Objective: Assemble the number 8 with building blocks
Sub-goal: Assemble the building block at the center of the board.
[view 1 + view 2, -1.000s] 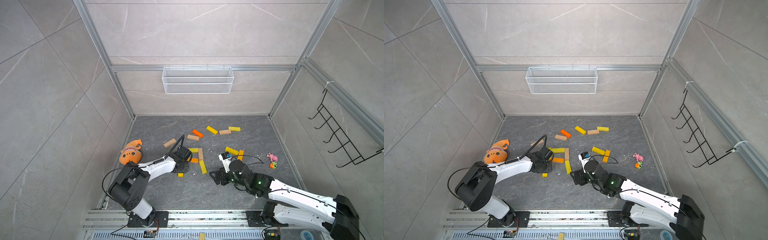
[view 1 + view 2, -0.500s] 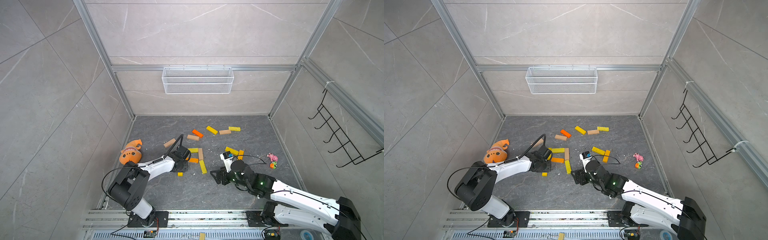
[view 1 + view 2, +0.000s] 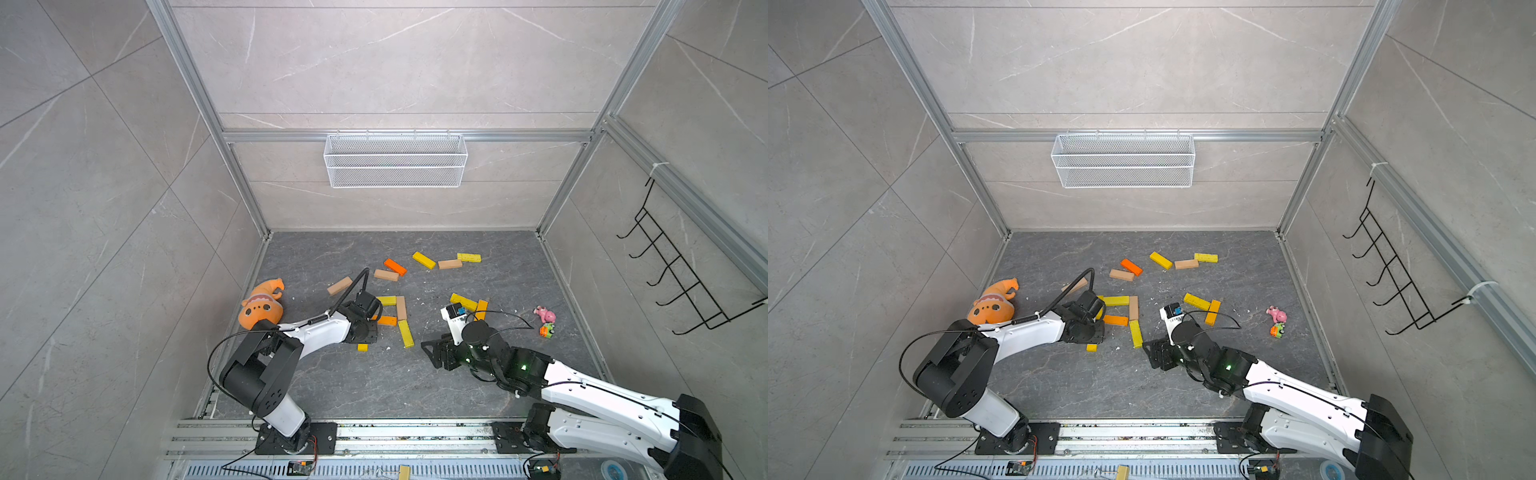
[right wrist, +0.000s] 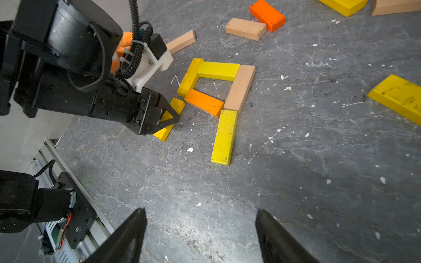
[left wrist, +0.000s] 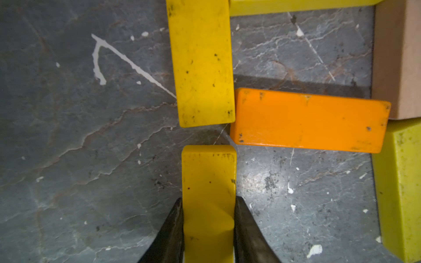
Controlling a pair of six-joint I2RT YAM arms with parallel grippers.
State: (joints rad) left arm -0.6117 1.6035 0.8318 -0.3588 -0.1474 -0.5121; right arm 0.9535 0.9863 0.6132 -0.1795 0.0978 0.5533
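While left end effector point(image 5: 208, 201) pinches one of fourteen blocks point(image 5: 208, 173), right end effector point(image 4: 200, 212) gapes.

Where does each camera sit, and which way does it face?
Top views: high above the front, looking down at the grey floor; both arms show whole.
Left wrist: on the left arm, facing down at the yellow block its jaws pinch; jaw tips show.
Right wrist: on the right arm, facing across the floor; its open jaws and the left arm show.
Shared: every view shows the orange crossbar block.
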